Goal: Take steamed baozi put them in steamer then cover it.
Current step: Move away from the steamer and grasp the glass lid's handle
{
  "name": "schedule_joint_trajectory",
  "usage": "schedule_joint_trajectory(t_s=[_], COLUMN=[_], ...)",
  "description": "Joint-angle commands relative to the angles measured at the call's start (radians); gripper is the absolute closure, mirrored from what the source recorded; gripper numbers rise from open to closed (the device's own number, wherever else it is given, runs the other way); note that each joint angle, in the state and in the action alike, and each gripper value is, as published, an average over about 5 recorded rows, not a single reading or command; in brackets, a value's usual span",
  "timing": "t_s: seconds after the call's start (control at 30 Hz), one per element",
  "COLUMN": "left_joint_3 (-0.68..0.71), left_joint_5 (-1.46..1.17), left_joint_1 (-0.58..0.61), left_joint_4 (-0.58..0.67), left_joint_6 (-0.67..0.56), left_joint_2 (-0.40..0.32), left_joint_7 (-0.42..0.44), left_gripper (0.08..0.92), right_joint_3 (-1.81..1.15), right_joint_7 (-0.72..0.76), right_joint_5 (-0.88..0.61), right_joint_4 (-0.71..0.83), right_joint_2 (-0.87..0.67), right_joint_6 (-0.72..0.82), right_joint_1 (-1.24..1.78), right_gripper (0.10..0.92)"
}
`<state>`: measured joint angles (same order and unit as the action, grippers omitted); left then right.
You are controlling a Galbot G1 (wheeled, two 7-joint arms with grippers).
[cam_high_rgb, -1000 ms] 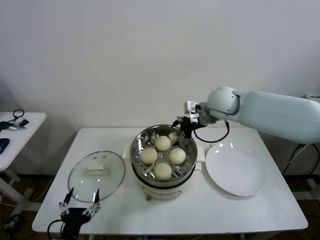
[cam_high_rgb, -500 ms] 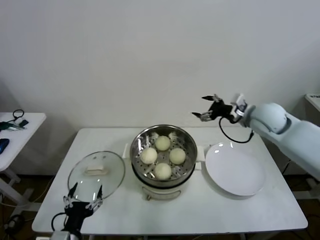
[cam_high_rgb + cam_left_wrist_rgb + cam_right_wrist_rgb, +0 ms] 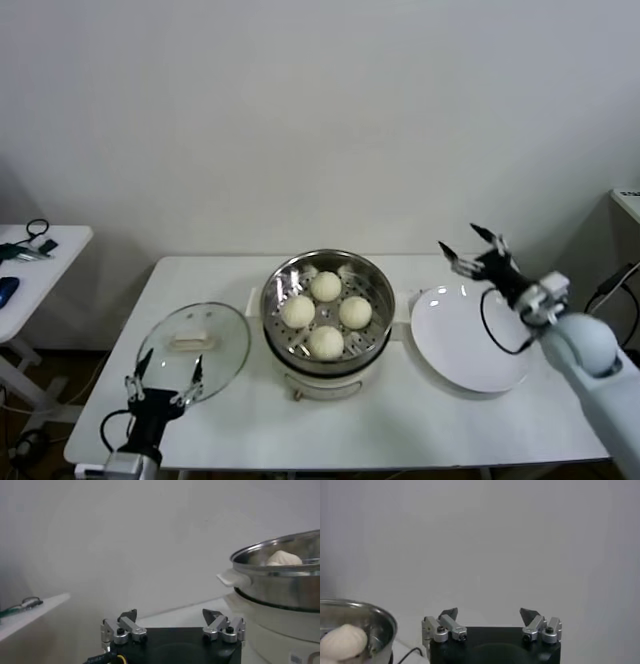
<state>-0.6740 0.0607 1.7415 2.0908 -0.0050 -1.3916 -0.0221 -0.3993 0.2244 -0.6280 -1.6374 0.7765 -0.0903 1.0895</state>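
With all four buns (image 3: 325, 312) sitting on the tray inside the steamer (image 3: 327, 316) at the desk's (image 3: 400, 420) middle, only covering is left. The glass lid (image 3: 193, 350) is lying flat to the steamer's left. The left pincer (image 3: 160, 389) is hovering wide and empty at the lid's near edge, probably to grasp it. The right pincer (image 3: 478, 251) is hanging wide and empty above the bare plate (image 3: 470, 350).

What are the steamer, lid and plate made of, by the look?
Steamer: polished stainless steel, going by the mirror-like wall and perforated tray, on a cream base, probably plastic.
Lid: clear glass, since the table shows through; metal rim, cream handle.
Plate: glossy white with highlights, ceramic or melamine; cannot tell which.
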Motion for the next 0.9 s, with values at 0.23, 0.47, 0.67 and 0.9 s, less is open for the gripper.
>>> schedule_joint_trajectory(t_s=[0.23,0.47,0.67,0.9], left_joint_3=[-0.022,-0.048,-0.007,0.027], left_joint_5=[0.309,0.937,1.187,1.360], left_joint_1=[-0.010,-0.038,-0.082,-0.173], left_joint_4=[-0.055,-0.149,-0.286,-0.431], left_joint_6=[-0.099,-0.113,-0.052,-0.008], left_joint_2=[0.066,0.125,0.114,0.077], left_joint_7=[-0.169,-0.342,-0.359,-0.406], left_gripper=[0.177,0.177,0.177,0.177], right_joint_3=[-0.265,-0.234,-0.229,-0.237], right_joint_7=[0.004,-0.031,-0.044,-0.054], right_joint_5=[0.145,0.214,0.218,0.213], right_joint_4=[0.030,0.073,0.087,0.103], right_joint_2=[0.343,0.399,0.431,0.437], right_joint_6=[-0.355,-0.353,-0.344,-0.338], right_joint_1=[0.481,0.463,0.441,0.437], right_gripper=[0.203,0.203,0.203,0.203])
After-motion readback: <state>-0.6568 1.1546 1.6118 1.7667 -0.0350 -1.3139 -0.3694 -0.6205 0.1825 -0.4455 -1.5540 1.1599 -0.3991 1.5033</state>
